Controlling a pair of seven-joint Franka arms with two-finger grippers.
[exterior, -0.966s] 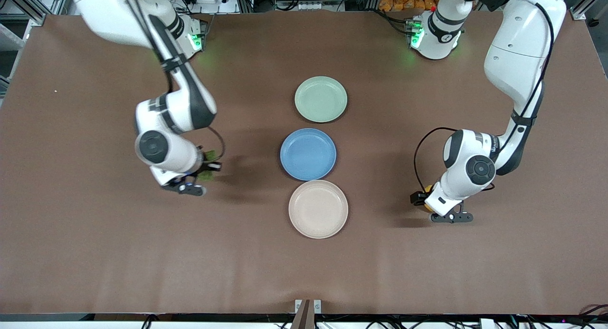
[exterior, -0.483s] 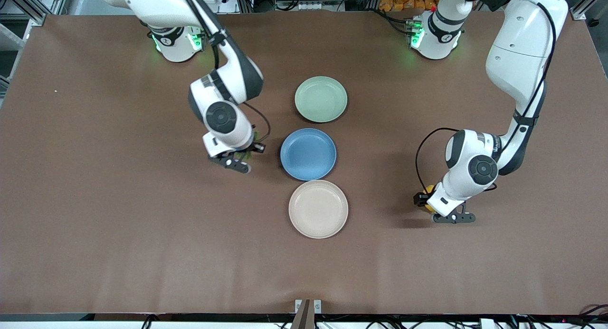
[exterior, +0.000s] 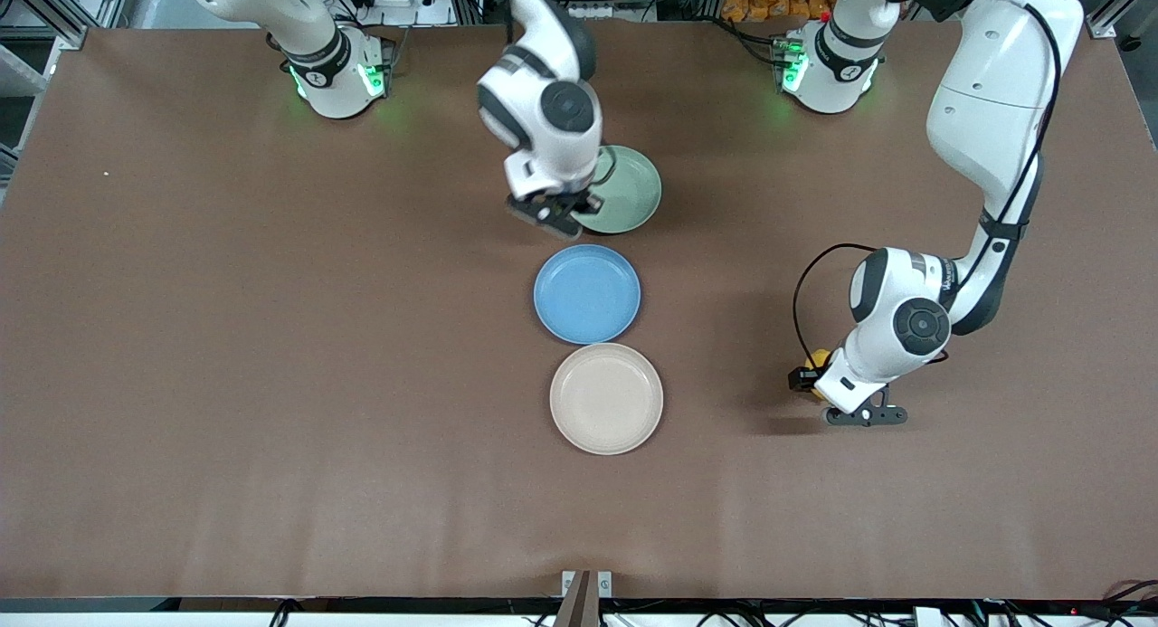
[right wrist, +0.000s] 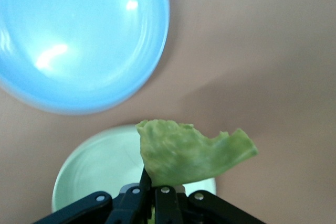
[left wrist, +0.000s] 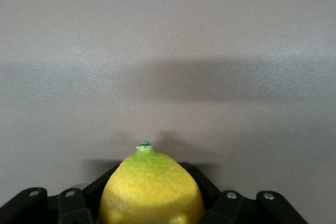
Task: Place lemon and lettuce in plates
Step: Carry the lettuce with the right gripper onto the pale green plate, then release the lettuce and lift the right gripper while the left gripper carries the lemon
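My right gripper (exterior: 554, 215) is shut on the lettuce (right wrist: 189, 153), a wrinkly green leaf piece. It hangs over the rim of the mint green plate (exterior: 633, 188), on the side toward the blue plate. The mint plate also shows under the jaws in the right wrist view (right wrist: 94, 166). The arm hides the lettuce in the front view. My left gripper (exterior: 819, 380) is shut on the yellow lemon (exterior: 818, 359), low at the table toward the left arm's end. The lemon shows at the bottom of the left wrist view (left wrist: 151, 187). The beige-pink plate (exterior: 606, 398) is empty, nearest the front camera.
A blue plate (exterior: 586, 294) lies between the mint and beige plates, and it also shows in the right wrist view (right wrist: 79, 35). The three plates form a line down the table's middle. Bare brown tabletop surrounds them.
My right arm has swung with the lettuce from the right arm's end of the table, past the blue plate, to over the mint plate's rim. My left gripper has barely moved.
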